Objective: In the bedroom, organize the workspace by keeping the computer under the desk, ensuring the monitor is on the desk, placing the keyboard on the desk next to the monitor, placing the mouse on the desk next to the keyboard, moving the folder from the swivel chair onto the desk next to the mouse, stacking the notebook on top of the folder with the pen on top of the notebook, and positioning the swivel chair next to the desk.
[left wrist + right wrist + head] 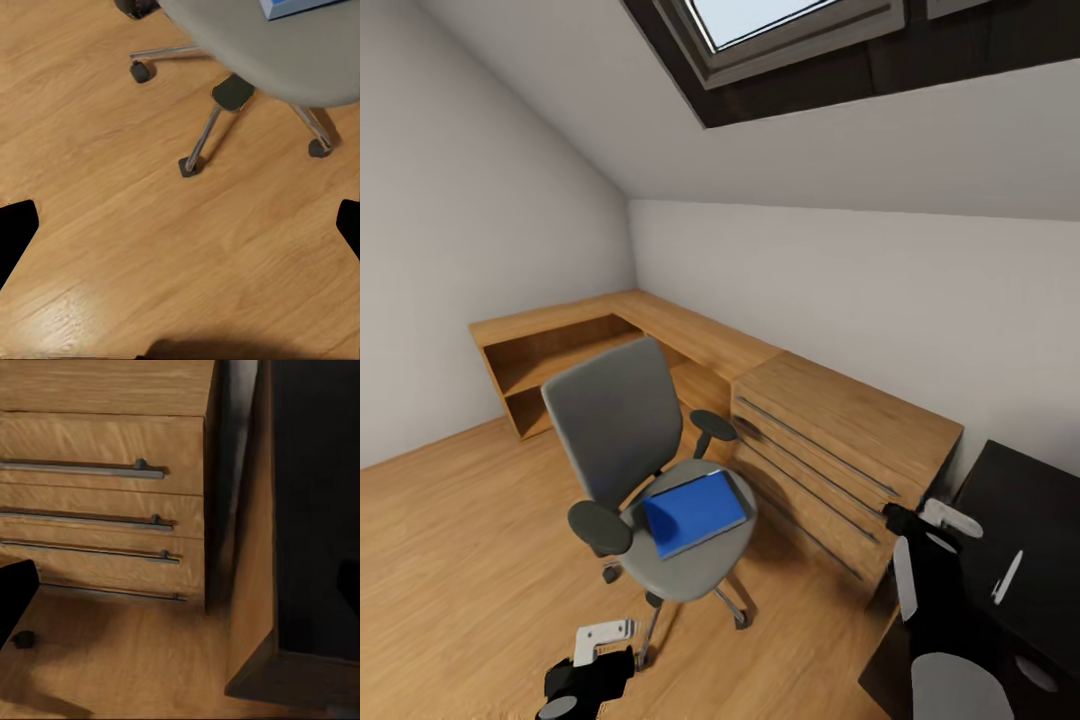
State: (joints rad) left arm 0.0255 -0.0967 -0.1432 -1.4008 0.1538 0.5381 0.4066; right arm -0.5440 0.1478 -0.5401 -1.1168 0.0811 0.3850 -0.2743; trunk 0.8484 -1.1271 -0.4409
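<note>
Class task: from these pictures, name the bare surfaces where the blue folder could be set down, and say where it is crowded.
Bare: the wooden chest's top against the wall, and the corner wooden counter behind the swivel chair. The black desk has bare surface beside a white pen. Crowded: the chair seat, mostly covered by the folder.

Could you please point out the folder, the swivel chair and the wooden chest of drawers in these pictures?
folder (695, 512): head view, middle of its blue cover.
swivel chair (618, 418): head view, centre of the grey backrest.
chest of drawers (850, 410): head view, on its wooden top.
</note>
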